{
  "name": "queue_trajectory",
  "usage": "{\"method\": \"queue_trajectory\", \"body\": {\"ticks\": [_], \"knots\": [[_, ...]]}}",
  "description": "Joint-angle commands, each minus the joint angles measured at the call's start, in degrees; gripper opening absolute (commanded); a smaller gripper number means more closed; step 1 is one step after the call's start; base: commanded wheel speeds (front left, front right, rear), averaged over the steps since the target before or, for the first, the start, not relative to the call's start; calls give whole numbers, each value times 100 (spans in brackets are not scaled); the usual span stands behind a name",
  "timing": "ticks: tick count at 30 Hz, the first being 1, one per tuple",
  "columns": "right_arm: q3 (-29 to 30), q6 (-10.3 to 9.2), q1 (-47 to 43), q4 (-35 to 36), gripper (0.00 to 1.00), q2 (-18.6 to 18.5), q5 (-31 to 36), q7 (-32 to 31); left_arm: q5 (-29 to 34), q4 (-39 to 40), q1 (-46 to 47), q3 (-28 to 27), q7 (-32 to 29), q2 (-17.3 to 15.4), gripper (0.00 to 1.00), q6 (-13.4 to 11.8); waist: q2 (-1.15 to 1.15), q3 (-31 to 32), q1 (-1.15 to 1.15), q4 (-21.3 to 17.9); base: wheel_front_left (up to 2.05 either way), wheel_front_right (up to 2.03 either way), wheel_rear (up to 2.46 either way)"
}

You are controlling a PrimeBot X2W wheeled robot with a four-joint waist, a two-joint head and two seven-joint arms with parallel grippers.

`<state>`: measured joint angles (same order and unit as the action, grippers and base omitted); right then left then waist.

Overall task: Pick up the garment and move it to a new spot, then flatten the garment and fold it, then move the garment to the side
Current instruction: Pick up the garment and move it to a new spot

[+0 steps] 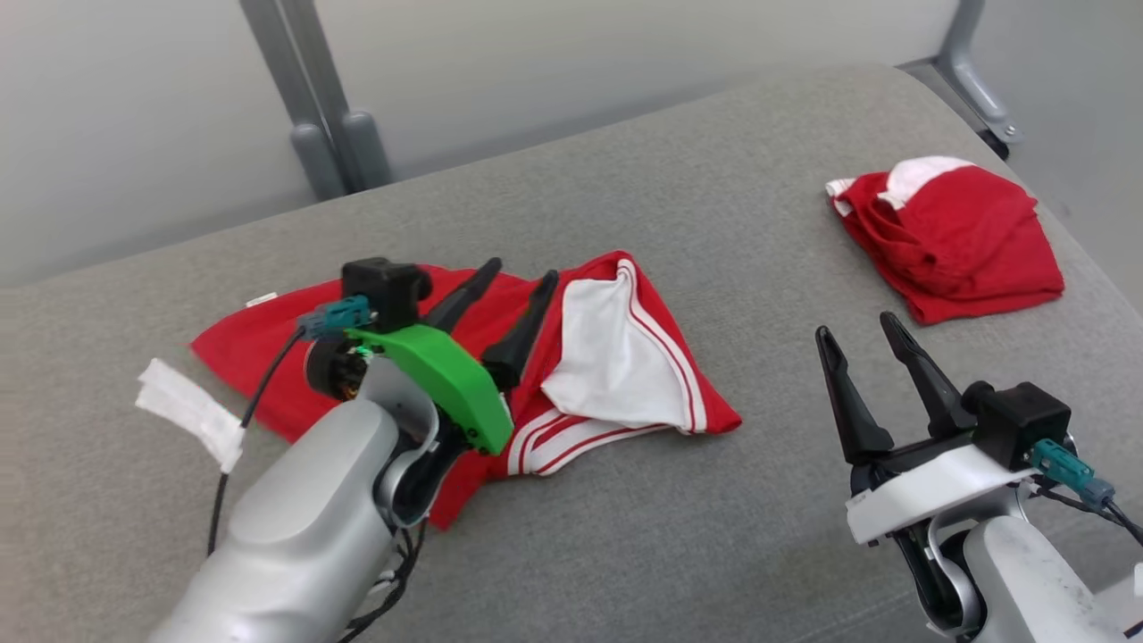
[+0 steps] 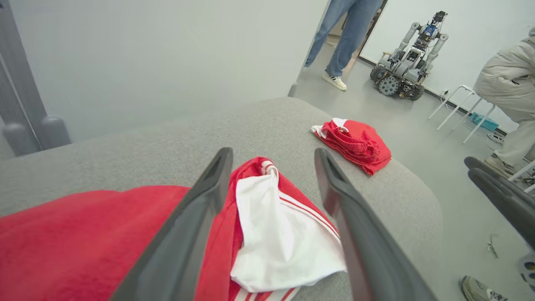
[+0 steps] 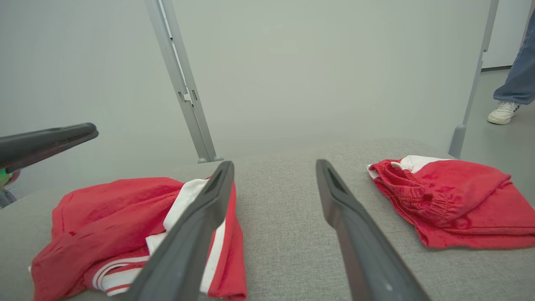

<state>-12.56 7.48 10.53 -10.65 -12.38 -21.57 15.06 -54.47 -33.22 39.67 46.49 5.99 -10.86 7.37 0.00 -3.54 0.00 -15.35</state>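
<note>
The garment (image 1: 625,357), red shorts with white side stripes and a white lining turned out, lies spread and rumpled on the grey padded surface (image 1: 714,536), left of centre. My left gripper (image 1: 521,271) hovers just over its middle, open, nothing between the fingers. In the left wrist view the left gripper (image 2: 272,151) frames the white lining, with the garment (image 2: 83,234) below. My right gripper (image 1: 855,325) stands open over bare padding at the lower right. From the right wrist, the right gripper (image 3: 274,163) has the garment (image 3: 104,209) to its left.
A second red garment (image 1: 951,237), bunched and folded, lies at the far right near the surface's rounded edge. A white tape strip (image 1: 187,411) sits at the left. Grey metal posts (image 1: 330,134) stand behind. A person's legs (image 2: 347,37), another robot (image 2: 407,62) and a seated person (image 2: 510,83) are beyond.
</note>
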Motion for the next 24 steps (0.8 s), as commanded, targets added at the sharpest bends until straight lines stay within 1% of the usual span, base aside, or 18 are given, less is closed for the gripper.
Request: {"method": "queue_trajectory", "body": {"ticks": [1, 4, 7, 12, 15, 18, 21, 24], "knots": [[3, 3, -130, 21, 100, -34, -19, 16, 109, 134, -161, -55, 195, -170, 100, -78, 0, 401, 0, 600, 0, 0, 0], [26, 3, -197, 64, 100, -26, -14, 15, 340, 421, -414, -150, 519, -544, 100, -374, 0, 462, 0, 798, 0, 0, 0], [68, 3, -285, 91, 100, -4, 0, 16, 512, 846, -743, -316, 742, -903, 100, -738, 0, 490, 0, 991, 0, 0, 0], [109, 3, -400, 137, 100, 0, 44, 16, 786, 1669, -1481, -690, 893, -1449, 100, -1292, 0, 498, 0, 1171, 0, 0, 0], [143, 3, -495, 177, 100, -12, 57, 15, 980, 2214, -2028, -1075, 922, -1700, 100, -1659, 0, 510, 0, 1222, 0, 0, 0], [214, 3, -599, 210, 100, -11, 59, 15, 1274, 2795, -2655, -1505, 916, -1751, 100, -1921, 0, 518, 0, 1257, 0, 0, 0], [246, 3, -682, 234, 100, 22, 75, 15, 1623, 3188, -3196, -1862, 918, -1670, 100, -2037, 0, 512, 0, 1263, 0, 0, 0], [307, 3, -779, 265, 100, 57, 80, 16, 1983, 3406, -3739, -2201, 919, -1484, 100, -2129, 0, 510, 0, 1260, 0, 0, 0]]}}
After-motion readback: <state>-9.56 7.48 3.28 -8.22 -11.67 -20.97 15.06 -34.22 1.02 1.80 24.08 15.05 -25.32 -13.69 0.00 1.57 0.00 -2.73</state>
